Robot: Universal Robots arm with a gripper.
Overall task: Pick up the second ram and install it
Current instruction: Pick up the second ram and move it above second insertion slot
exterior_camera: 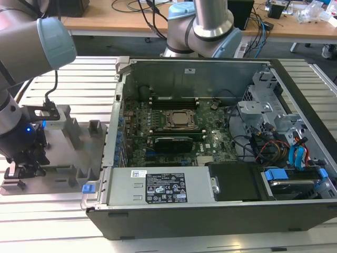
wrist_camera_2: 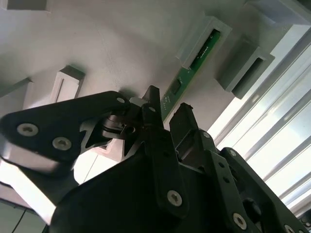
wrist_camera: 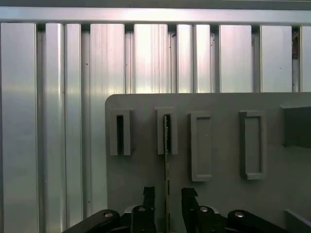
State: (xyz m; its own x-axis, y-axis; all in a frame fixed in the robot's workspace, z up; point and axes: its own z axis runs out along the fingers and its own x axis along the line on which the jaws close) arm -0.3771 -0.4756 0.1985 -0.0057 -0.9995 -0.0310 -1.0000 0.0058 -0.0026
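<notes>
You are seeing the gripper [exterior_camera: 25, 171] hanging over the grey holder tray [exterior_camera: 68, 176] at the exterior view's lower left. In the first wrist view its fingers [wrist_camera: 148, 204] are standing spread, straddling the second ram [wrist_camera: 166, 160], which is sitting on edge in a holder slot, a gap showing on each side.

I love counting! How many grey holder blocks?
4 grey plastic holder blocks: one holds the thin green ram stick, a narrow one beside it, two wider ones opposite. Others may be hidden.
</notes>
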